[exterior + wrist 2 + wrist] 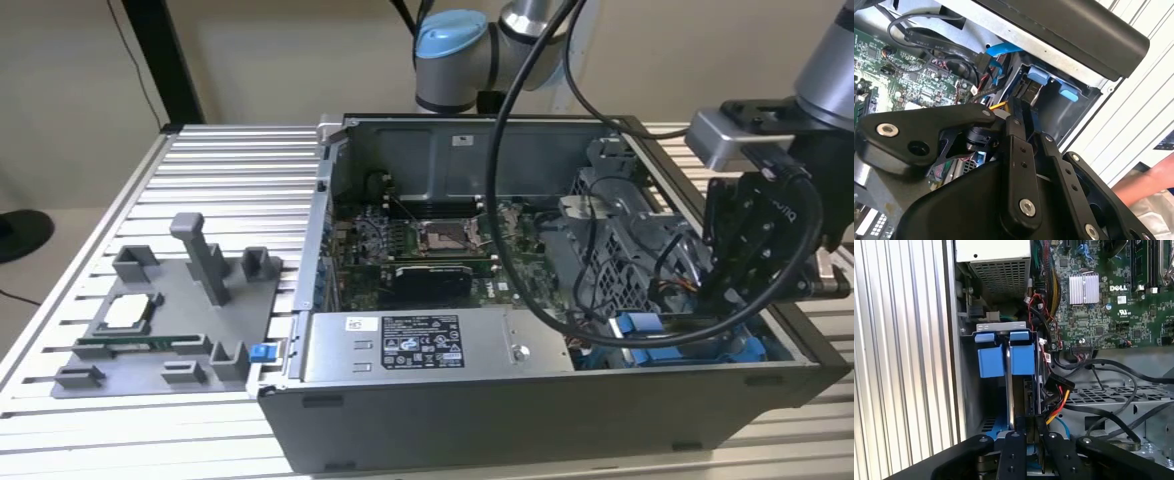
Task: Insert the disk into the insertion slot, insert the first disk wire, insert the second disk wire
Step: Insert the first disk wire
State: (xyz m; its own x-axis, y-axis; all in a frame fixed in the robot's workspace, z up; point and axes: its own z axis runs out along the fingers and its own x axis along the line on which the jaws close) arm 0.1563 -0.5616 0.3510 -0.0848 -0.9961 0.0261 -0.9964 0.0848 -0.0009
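One step looks done: the disk [1010,390] stands on edge inside the insertion slot [1001,328], between the blue tabs [1021,352]. Just beside the slot, a black connector [1056,384] on red, yellow and orange wires seems not yet plugged in. The gripper [1031,427] sits at the slot's mouth, jaws drawn nearly together around those wires; whether it pinches them I cannot tell. Both wires appear left to insert.
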